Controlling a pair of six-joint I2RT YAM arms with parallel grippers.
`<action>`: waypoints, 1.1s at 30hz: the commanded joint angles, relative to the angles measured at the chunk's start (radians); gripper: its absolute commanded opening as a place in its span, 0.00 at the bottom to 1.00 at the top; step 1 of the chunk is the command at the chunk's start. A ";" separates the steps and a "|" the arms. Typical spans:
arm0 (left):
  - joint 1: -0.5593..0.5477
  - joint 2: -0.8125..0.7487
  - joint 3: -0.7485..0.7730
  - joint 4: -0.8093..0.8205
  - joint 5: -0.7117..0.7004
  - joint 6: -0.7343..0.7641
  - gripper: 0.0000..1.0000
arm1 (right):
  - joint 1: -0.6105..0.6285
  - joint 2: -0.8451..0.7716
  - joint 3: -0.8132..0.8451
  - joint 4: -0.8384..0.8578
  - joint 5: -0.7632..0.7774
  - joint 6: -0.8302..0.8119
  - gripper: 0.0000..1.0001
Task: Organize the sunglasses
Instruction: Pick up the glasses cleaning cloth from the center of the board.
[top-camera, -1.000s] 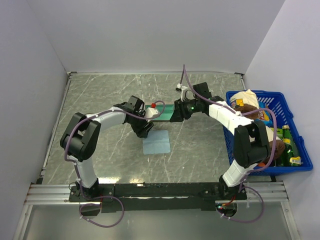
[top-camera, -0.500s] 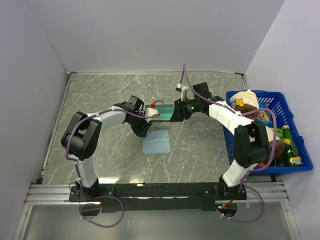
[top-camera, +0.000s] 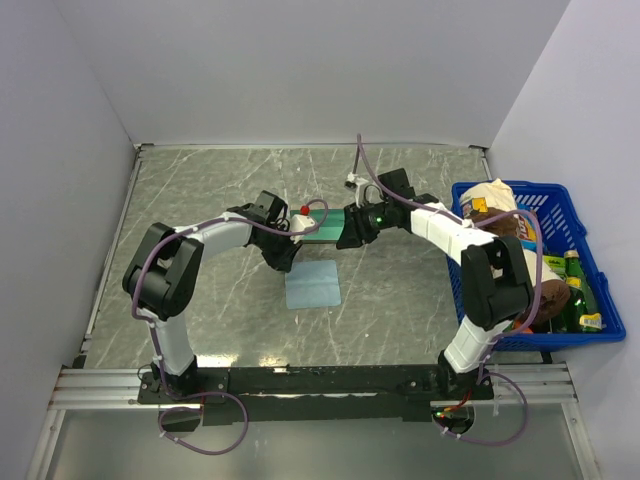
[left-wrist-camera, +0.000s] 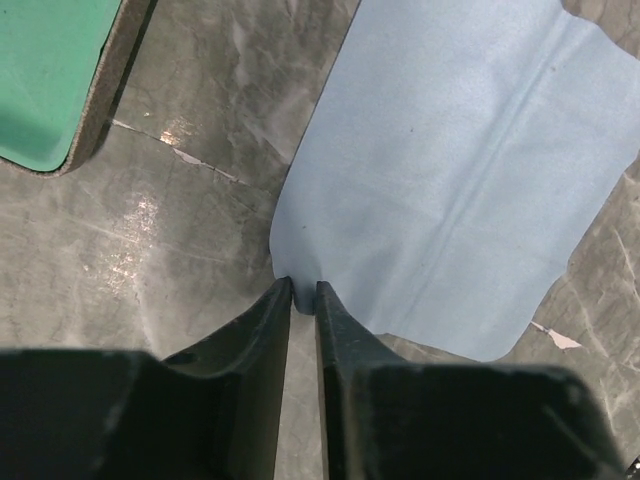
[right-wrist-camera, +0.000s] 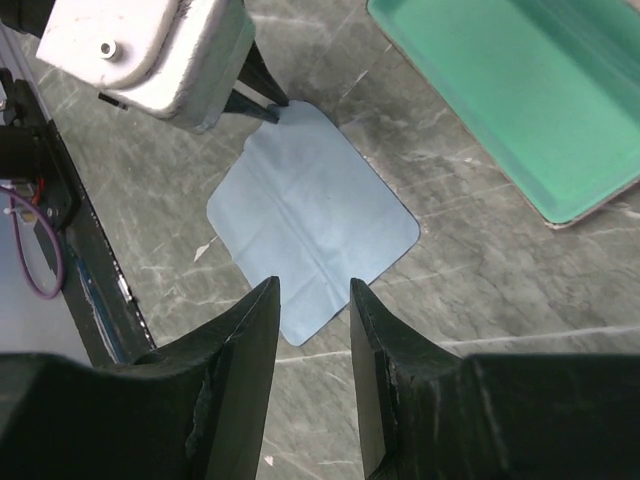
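Though you have the overhead view and both wrist views, you cannot make out the sunglasses in any of them, so you cannot tell where they lie relative to either set of jaws. Your left jaws stand almost together with only a thin slit between them. Their fingertips (left-wrist-camera: 281, 300) are at the 8 o'clock corner of the light blue cloth (left-wrist-camera: 450, 180) on the desk (top-camera: 200, 180), and you cannot tell whether that corner is pinched. From those tips, the green-lined case (left-wrist-camera: 45, 80) sits at 10 o'clock, apart from the cloth. Your right jaws are released, standing apart with nothing between them, and they hang above the desk. In the right wrist view the cloth lies at 12 o'clock of their fingertips (right-wrist-camera: 262, 300) and the case at 2 o'clock. Seen from overhead, the cloth lies at 6 o'clock of the case, and a blue basket (top-camera: 505, 186) stands well off at 3 o'clock.
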 joint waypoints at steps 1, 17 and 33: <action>0.003 0.008 0.007 0.021 0.009 -0.017 0.16 | 0.015 0.045 0.030 0.000 0.003 0.013 0.41; 0.006 -0.009 -0.013 0.030 0.044 -0.026 0.03 | 0.041 0.179 0.091 -0.046 0.075 0.060 0.51; 0.008 -0.031 -0.025 0.036 0.070 -0.028 0.01 | 0.056 0.262 0.123 -0.061 0.098 0.091 0.47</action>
